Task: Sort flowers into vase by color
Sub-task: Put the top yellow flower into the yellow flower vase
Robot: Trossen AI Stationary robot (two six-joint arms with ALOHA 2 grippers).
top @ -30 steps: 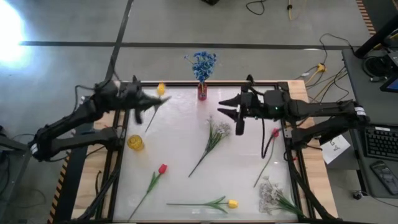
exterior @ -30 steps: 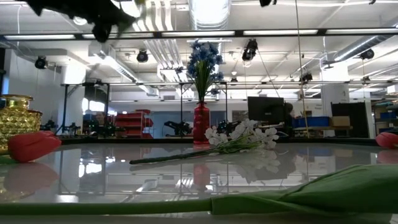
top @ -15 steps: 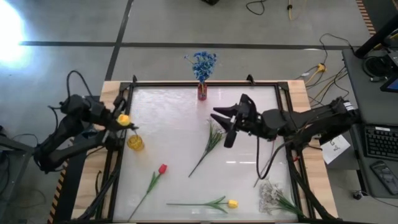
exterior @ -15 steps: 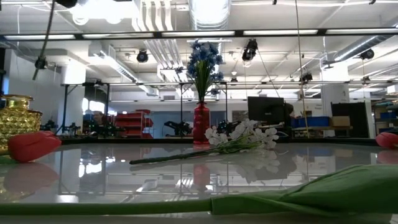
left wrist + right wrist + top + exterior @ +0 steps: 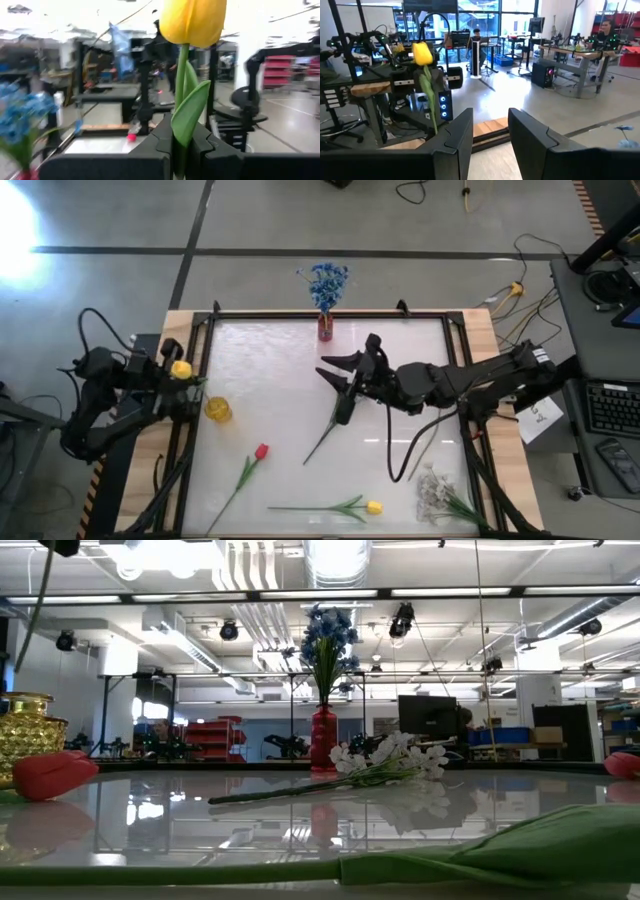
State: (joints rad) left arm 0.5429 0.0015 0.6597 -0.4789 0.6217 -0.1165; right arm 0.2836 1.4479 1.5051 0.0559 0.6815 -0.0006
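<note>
My left gripper [image 5: 176, 376] is beyond the table's left edge, shut on a yellow tulip [image 5: 181, 368], whose bloom [image 5: 192, 20] stands above the fingers. A gold vase [image 5: 217, 409] stands just inside that edge. My right gripper [image 5: 340, 383] hovers open over a white spray [image 5: 349, 392] that lies flat mid-table; its fingers [image 5: 455, 142] touch nothing. A red vase [image 5: 326, 328] at the far edge holds blue blossoms [image 5: 326, 280]. A red tulip [image 5: 261, 451], a second yellow tulip [image 5: 373, 506] and another white spray [image 5: 435, 490] lie on the table. My left gripper pinches the yellow tulip's green stem [image 5: 180, 135] between its two fingers, a short way below the bloom and at the leaf. The fingers come level from the table's left, across the stem. The tulip is lifted clear and upright, its stem [image 5: 432, 107] hanging below.
The table has a black frame [image 5: 330, 315] with wooden borders on the left and right. The right arm [image 5: 470, 380] reaches in from the right edge. A cable [image 5: 405, 450] loops below it. There is open surface between the gold vase and the middle spray.
My left gripper has carried the yellow tulip from the far left corner out past the table's left edge and toward the near side, turning as it went. My right gripper has moved toward the table's left and slightly nearer, over the middle white spray, staying open.
</note>
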